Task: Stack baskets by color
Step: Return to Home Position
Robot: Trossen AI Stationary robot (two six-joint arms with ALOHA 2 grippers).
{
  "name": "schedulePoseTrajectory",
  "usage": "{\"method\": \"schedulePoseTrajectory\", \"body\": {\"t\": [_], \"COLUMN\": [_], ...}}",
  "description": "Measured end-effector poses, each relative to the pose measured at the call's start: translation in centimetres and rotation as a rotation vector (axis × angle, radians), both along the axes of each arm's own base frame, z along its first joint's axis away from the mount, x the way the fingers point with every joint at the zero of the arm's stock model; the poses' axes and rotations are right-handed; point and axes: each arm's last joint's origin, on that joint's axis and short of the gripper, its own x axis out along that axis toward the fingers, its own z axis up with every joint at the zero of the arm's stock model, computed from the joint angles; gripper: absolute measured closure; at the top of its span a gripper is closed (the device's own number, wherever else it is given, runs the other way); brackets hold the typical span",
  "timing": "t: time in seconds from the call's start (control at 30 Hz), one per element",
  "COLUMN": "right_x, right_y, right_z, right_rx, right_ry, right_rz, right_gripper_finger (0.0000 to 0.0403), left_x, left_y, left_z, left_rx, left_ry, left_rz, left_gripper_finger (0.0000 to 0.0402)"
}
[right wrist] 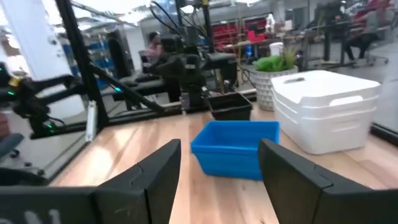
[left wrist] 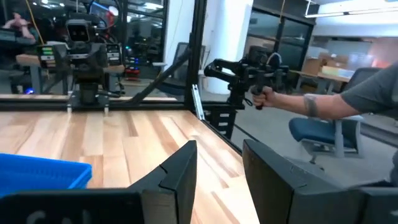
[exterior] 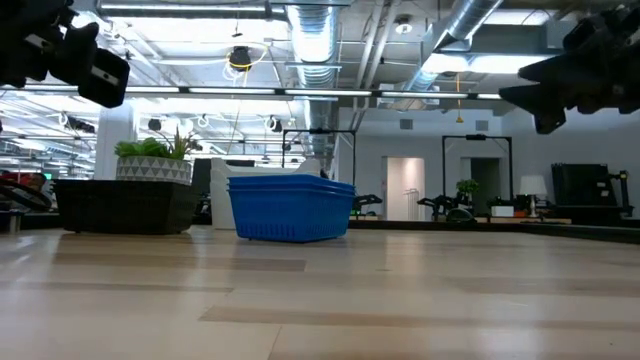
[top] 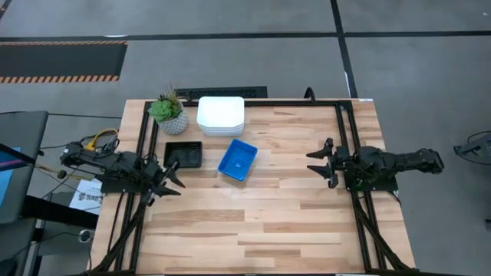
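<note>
high view: the white baskets sit stacked at the upper middle of the frame, beside a potted plant. the black baskets lie just below the plant, and the blue baskets sit turned at an angle to their right. the left gripper hovers at the left edge of the table, fingers spread and empty. the right gripper hovers at the right edge, likewise spread and empty.

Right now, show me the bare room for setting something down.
Bare: the near half of the wooden table, and the strip between the bright blue plastic basket stack and the right gripper. Crowded: far left, around the white basket stack, black slotted baskets, green potted plant, left gripper.
</note>
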Motion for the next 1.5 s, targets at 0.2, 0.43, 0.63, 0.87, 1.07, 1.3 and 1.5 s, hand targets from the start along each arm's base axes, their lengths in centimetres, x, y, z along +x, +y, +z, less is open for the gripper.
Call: {"method": "schedulePoseTrajectory", "body": {"t": [0.2,0.43,0.63,0.87,1.07,1.3,1.5], "right_x": [0.19,0.25,0.26,0.26,0.26,0.26,0.26], "right_y": [-0.30,-0.31,-0.31,-0.31,-0.31,-0.31,-0.31], "right_z": [-0.29,-0.42,-0.45,-0.47,-0.47,-0.49,-0.50], "right_rx": [-0.063,-0.033,-0.032,-0.032,-0.032,-0.032,-0.031], "right_ry": [0.040,0.051,0.053,0.054,0.055,0.055,0.056], "right_rz": [-0.036,-0.036,-0.036,-0.036,-0.038,-0.038,-0.038], "right_gripper_finger": [0.0164,0.0164,0.0164,0.0164,0.0164,0.0164,0.0164], "left_x": [-0.11,-0.10,-0.08,-0.01,0.04,0.05,0.05], "left_y": [-0.19,-0.19,-0.15,-0.03,0.07,0.08,0.08], "left_z": [0.09,0.11,0.09,0.01,-0.06,-0.07,-0.09], "left_rx": [-0.038,-0.043,-0.045,-0.047,-0.048,-0.048,-0.048], "left_ry": [0.011,0.010,0.012,0.020,0.025,0.026,0.027], "left_rz": [-0.078,-0.074,-0.061,-0.011,0.027,0.032,0.032], "left_gripper_finger": [0.0285,0.0285,0.0285,0.0285,0.0285,0.0285,0.0285]}}
